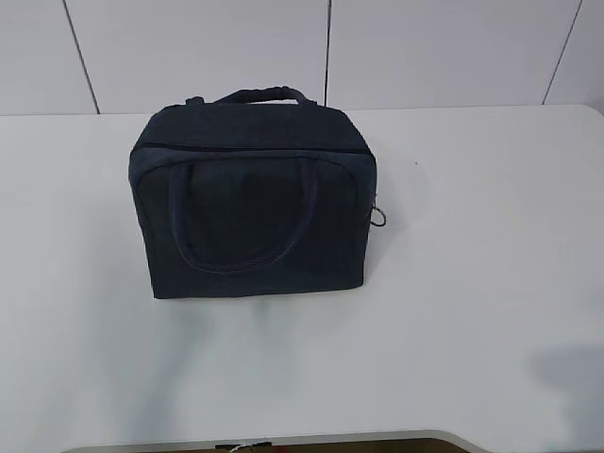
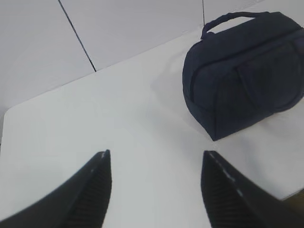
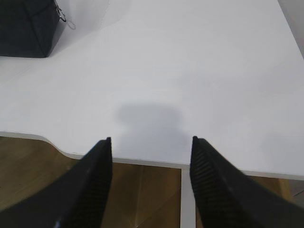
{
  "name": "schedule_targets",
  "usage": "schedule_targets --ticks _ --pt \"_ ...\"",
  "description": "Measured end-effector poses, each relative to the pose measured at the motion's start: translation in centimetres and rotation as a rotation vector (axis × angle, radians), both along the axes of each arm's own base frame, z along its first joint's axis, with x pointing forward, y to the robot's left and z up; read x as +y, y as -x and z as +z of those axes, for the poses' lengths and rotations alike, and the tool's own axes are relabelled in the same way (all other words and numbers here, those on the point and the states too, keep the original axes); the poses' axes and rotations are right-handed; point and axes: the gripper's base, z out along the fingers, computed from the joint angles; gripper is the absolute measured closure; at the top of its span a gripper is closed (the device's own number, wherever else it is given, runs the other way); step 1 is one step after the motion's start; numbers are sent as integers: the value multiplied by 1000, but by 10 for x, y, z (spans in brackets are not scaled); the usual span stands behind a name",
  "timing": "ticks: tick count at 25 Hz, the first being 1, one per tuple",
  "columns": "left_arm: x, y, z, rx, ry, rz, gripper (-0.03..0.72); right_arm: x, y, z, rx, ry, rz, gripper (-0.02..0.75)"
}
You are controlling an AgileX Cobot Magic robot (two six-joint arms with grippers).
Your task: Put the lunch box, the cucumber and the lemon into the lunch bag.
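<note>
The dark navy lunch bag [image 1: 253,200] stands upright on the white table [image 1: 472,283], its top zipper shut and a silver ring pull [image 1: 379,217] hanging at its right side. The left wrist view shows the lunch bag [image 2: 244,71] at the upper right, well beyond my open left gripper [image 2: 156,154], which has nothing between its fingers. My right gripper [image 3: 151,140] is open and empty over the table's front edge; a corner of the lunch bag [image 3: 26,28] and its ring pull [image 3: 61,16] show at the upper left. The lunch box, the cucumber and the lemon are out of view.
The table's front edge [image 3: 142,161] has a curved cut-out in the middle, with brown wooden floor [image 3: 142,199] below. A pale panelled wall [image 1: 330,47] stands behind the table. Neither arm shows in the exterior view.
</note>
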Motion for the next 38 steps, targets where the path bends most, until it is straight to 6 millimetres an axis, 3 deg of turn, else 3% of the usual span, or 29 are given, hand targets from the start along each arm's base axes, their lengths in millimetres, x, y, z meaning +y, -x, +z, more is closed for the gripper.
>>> schedule_targets --ticks 4,10,14,24,38 --pt "7 21 -22 0 73 30 257 0 0 0 0 0 0 310" --pt "12 37 -65 42 93 57 257 0 0 0 0 0 0 310" --pt "15 48 -80 10 109 106 257 0 0 0 0 0 0 310" --pt "6 39 -111 120 138 194 257 0 0 -1 4 1 0 310" --pt "4 37 -115 127 153 349 257 0 0 -1 4 1 0 310"
